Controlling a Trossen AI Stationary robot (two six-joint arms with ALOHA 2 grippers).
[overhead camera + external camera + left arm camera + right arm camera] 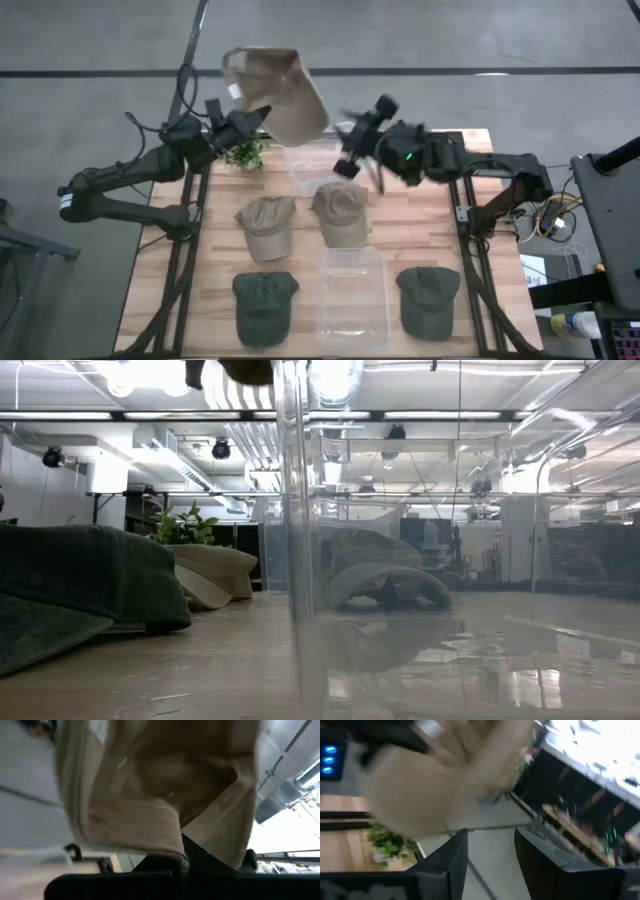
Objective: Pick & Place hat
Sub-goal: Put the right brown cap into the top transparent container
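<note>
A tan hat (275, 88) is raised high over the table's far-left edge, shut in my left gripper (252, 118). In the left wrist view the hat's inside (165, 785) fills the picture. My right gripper (350, 152) hovers open over the far middle of the table, to the right of the raised hat and touching nothing. Its fingers (451, 857) stand apart in the right wrist view, with the blurred tan hat (435, 785) beyond them. Two more tan hats (268, 225) (340, 210) and two green hats (263, 305) (428, 298) lie on the table. My left gripper pinches the tan hat's rim edge (172, 847) between its two shut fingers, coming from the table's left side. The hat is lifted clear of the table and stands above and beyond the fingers, its hollow inside facing the wrist camera.
A clear container (352, 295) sits at the near middle and another (312, 168) at the far middle, under the right gripper. A small green plant (245, 153) stands at the far left, below the raised hat. The low view shows the container wall (300, 540) close up.
</note>
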